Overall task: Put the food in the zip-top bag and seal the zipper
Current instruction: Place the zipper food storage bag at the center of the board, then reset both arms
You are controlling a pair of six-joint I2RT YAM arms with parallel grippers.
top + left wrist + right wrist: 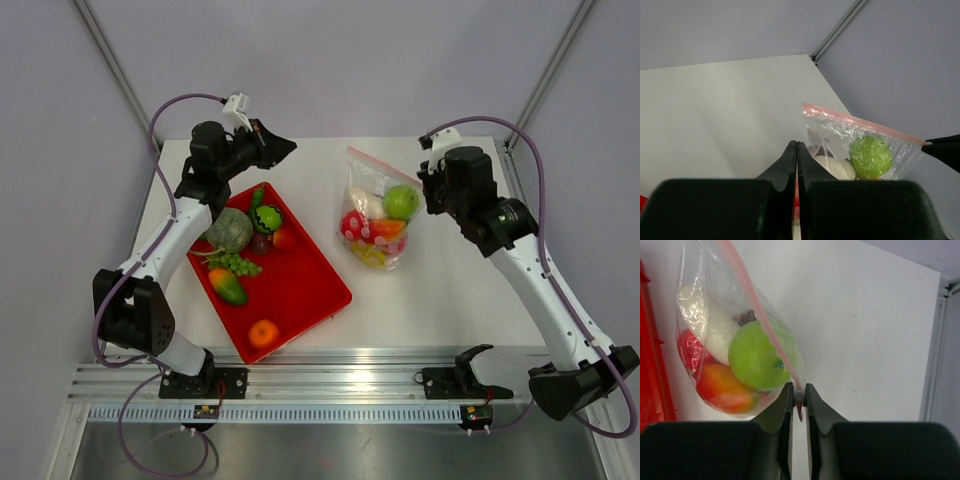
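**Top external view.** The zip-top bag [372, 215] sits on the tabletop [450, 290], just to the right of the red tray [300, 290], with the zipper [385, 166] along its far edge. Through the plastic show a green apple [401, 202], a white piece [370, 205], a red piece [352, 225], an orange piece [388, 228] and a yellow piece [368, 256]. The right gripper [424, 188] meets the bag's right corner. The left gripper [288, 150] hangs above the tray's far corner, apart from the bag. On the tray lie a melon [230, 230], grapes [236, 264], a mango [228, 287] and an orange [263, 333].

**Left wrist view.** The left gripper [796, 146] has its fingers pressed together with nothing between them. Beyond it, the zip-top bag [837, 135] stands with the zipper [860, 122] on top. The green apple [870, 156] and the white piece [832, 167] are inside.

**Right wrist view.** The right gripper [799, 395] pinches the end of the zipper [765, 325] between its narrowed fingers. The zip-top bag [700, 300] extends away from it and holds the green apple [755, 357], the white piece [720, 330], the orange piece [722, 387] and the red piece [690, 347]. The red tray [652, 365] borders the left edge. Whether the zipper is sealed along its length cannot be told.
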